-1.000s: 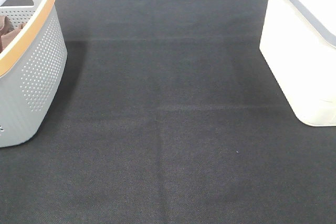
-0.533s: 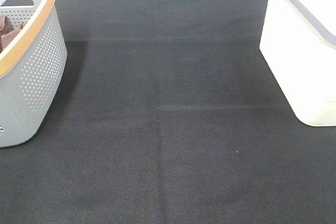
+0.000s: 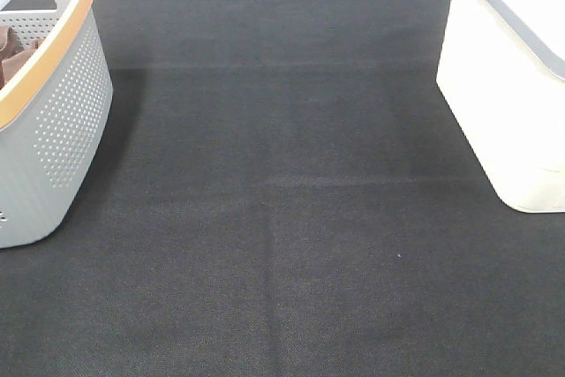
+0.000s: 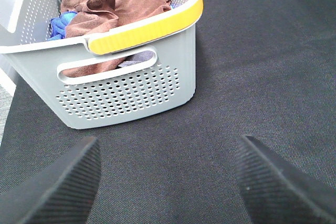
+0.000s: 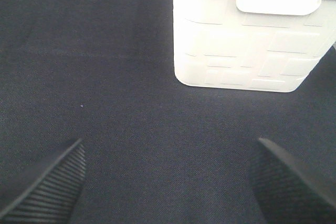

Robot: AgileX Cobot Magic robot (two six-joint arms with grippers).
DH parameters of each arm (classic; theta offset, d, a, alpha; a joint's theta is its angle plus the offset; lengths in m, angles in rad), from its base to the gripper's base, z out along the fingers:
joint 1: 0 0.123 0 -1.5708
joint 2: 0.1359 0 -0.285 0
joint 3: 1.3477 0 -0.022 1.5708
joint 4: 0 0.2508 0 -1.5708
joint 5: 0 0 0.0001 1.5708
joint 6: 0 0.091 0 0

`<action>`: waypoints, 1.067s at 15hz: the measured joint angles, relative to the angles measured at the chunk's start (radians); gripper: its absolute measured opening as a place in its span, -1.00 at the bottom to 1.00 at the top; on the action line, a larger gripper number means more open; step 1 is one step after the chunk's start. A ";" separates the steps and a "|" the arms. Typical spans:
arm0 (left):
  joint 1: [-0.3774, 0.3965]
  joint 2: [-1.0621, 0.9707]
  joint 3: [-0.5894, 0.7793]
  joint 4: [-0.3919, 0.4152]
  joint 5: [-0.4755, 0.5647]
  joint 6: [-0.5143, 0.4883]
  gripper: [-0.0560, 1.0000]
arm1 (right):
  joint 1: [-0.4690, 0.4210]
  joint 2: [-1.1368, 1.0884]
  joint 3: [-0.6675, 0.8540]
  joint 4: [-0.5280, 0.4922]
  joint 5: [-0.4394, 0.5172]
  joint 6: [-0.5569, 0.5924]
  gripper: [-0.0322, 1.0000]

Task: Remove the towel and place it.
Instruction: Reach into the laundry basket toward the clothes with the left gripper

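Towel [image 4: 113, 3]: bunched up inside basket [image 4: 126, 95], over blue cloth [image 4: 56, 24], peeking through handle slot. Basket: grey, perforated, yellow-trimmed rim, on black mat [image 3: 282, 218].
Left gripper [image 4: 168, 182]: fingers spread wide, nothing between, above mat just short of basket.
Right gripper [image 5: 168, 182]: spread wide too, empty, above mat near white bin [image 5: 247, 45].
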 joint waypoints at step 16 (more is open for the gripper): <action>0.000 0.000 0.000 0.000 0.000 0.000 0.41 | 0.000 0.000 0.000 0.000 0.000 0.000 0.62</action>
